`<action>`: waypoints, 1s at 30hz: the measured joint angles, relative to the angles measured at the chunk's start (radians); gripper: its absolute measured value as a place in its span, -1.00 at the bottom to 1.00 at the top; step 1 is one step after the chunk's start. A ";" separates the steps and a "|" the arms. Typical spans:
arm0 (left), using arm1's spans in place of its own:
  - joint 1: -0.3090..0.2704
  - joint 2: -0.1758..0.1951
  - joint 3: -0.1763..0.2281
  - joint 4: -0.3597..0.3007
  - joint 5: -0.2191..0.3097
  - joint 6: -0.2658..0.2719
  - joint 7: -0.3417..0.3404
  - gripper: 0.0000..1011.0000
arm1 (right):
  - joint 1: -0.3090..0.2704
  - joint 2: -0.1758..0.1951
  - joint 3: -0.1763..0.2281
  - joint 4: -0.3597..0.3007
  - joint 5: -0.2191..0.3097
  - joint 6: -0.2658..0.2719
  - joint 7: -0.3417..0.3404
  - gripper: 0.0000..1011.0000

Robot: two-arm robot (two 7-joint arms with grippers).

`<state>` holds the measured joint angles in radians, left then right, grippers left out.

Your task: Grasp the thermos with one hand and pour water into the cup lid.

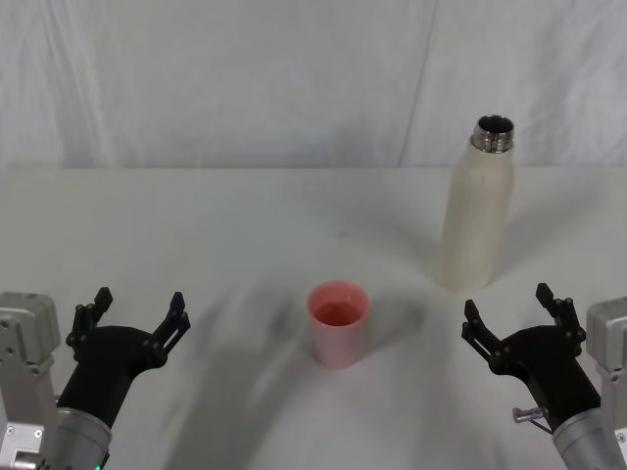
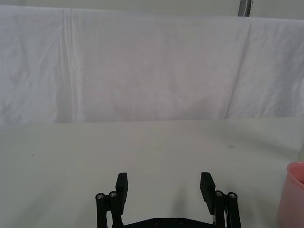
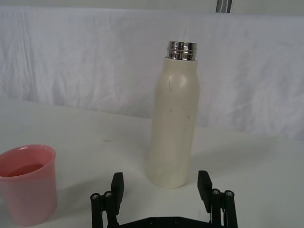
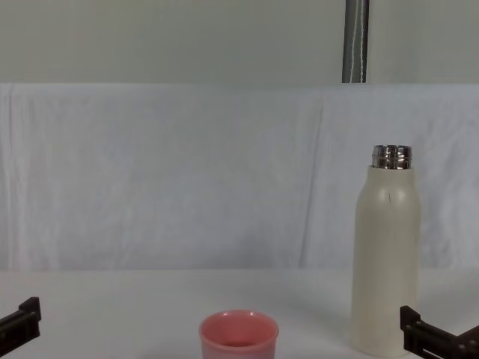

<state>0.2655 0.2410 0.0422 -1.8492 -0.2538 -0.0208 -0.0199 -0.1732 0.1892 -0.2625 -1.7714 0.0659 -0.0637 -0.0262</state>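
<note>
Two grippers sit low at the near edge of the counter (image 1: 196,215), and we go through the scene from our left to our right. The left gripper (image 1: 137,315) rests at the near left corner with its black fingers spread wide apart and holding nothing; in the left wrist view the left gripper's fingers (image 2: 121,188) frame a bare stretch of white surface that runs back to the draped white cloth (image 1: 245,78).

Between that gripper and the cup lid (image 1: 338,322) lies an open band of counter, with only soft shadows on it. The cup lid stands upright near the middle, toward the near side, mouth up (a little reddish liquid seems to lie at its bottom, though we cannot be sure). Open surface surrounds it on every side, and it touches nothing.

Farther right and farther back stands the thermos (image 1: 477,211), upright, uncapped, its steel neck open to the top. It is well apart from the cup lid and well forward of the cloth behind it, with free counter on its left and right.

The right gripper (image 1: 510,315) sits at the near right corner, fingers spread apart and empty, just in front of the thermos but not touching it. In the right wrist view the bottle's base stands beyond the gap of the open gripper.
</note>
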 joint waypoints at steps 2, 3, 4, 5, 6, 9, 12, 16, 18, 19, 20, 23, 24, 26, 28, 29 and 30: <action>0.000 0.000 0.000 0.000 0.000 0.000 0.000 0.98 | 0.000 0.000 0.000 0.000 0.000 0.000 0.000 0.98; 0.000 0.000 0.000 0.000 0.000 0.000 0.000 0.98 | 0.000 0.000 0.000 0.000 0.000 0.000 0.000 0.98; 0.000 0.000 0.000 0.000 0.000 0.000 0.000 0.98 | 0.000 0.000 0.000 0.000 0.000 0.000 0.000 0.98; 0.000 0.000 0.000 0.000 0.000 0.000 0.000 0.98 | 0.000 0.000 0.000 0.000 0.000 0.000 0.000 0.98; 0.000 0.000 0.000 0.000 0.000 0.000 0.000 0.98 | 0.000 0.000 0.000 0.000 0.000 0.000 0.000 0.98; 0.000 0.000 0.000 0.000 0.000 0.000 0.000 0.98 | 0.000 0.000 0.000 0.000 0.000 0.000 0.000 0.98; 0.000 0.000 0.000 0.000 0.000 0.000 0.000 0.98 | 0.000 0.000 0.000 0.000 0.000 0.000 0.000 0.98; 0.000 0.000 0.000 0.000 0.000 0.000 0.000 0.98 | 0.000 0.000 0.000 0.000 0.000 0.000 0.000 0.98; 0.000 0.000 0.000 0.000 0.000 0.000 0.000 0.98 | 0.000 0.000 0.000 0.000 0.000 0.000 0.000 0.98; 0.000 0.000 0.000 0.000 0.000 0.000 0.000 0.98 | 0.000 0.000 0.000 0.000 0.000 0.000 0.000 0.98; 0.000 0.000 0.000 0.000 0.000 0.000 0.000 0.98 | 0.000 0.000 0.000 0.000 0.000 0.000 0.000 0.98; 0.000 0.000 0.000 0.000 0.000 0.000 0.000 0.98 | 0.000 0.000 0.000 0.000 0.000 0.000 0.000 0.98; 0.000 0.000 0.000 0.000 0.000 0.000 0.000 0.98 | 0.000 0.000 0.000 0.000 0.000 0.000 0.000 0.98; 0.000 0.000 0.000 0.000 0.000 0.000 0.000 0.98 | 0.000 0.000 0.000 0.000 0.000 0.000 0.000 0.98; 0.000 0.000 0.000 0.000 0.000 0.000 0.000 0.98 | 0.000 0.000 0.000 0.000 0.000 0.000 0.000 0.98; 0.000 0.000 0.000 0.000 0.000 0.000 0.000 0.98 | 0.000 0.000 0.000 0.000 0.000 0.000 0.000 0.98; 0.000 0.000 0.000 0.000 0.000 0.000 0.000 0.98 | 0.000 0.000 0.000 0.000 0.000 0.000 0.000 0.98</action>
<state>0.2655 0.2409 0.0421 -1.8492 -0.2538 -0.0208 -0.0199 -0.1732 0.1892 -0.2625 -1.7714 0.0659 -0.0636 -0.0262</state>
